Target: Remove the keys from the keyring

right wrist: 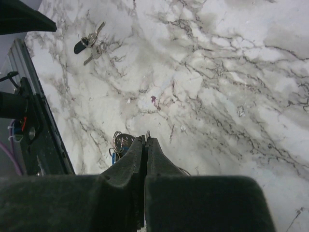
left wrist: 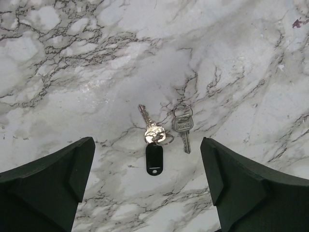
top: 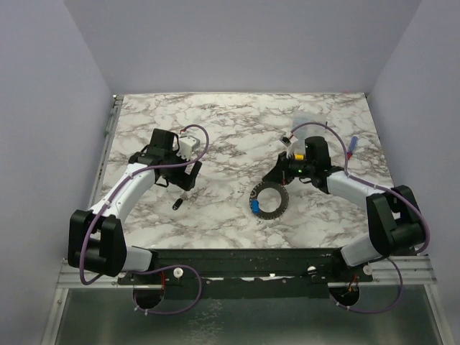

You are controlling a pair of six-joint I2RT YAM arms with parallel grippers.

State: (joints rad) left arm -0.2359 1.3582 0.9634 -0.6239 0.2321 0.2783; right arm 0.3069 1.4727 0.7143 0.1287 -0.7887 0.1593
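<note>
The keyring (top: pixel 267 201), a flat grey ring, lies on the marble table right of centre, with a blue-headed key (top: pixel 255 207) on its left side. My right gripper (top: pixel 273 184) is at the ring's far edge. In the right wrist view it (right wrist: pixel 146 137) is shut with a thin metal rim showing at its tips, and the blue key (right wrist: pixel 115 155) sits just left of it. My left gripper (left wrist: pixel 147 186) is open above two loose keys: a silver one with a black tag (left wrist: pixel 154 158) and a bare silver one (left wrist: pixel 183 128). They also show in the top view (top: pixel 177 203).
A clear plastic item (top: pixel 305 118) and a thin blue-and-red tool (top: pixel 353 148) lie at the back right. The table's metal rail (top: pixel 108 122) runs along the left side. The loose keys (right wrist: pixel 89 43) show far off in the right wrist view.
</note>
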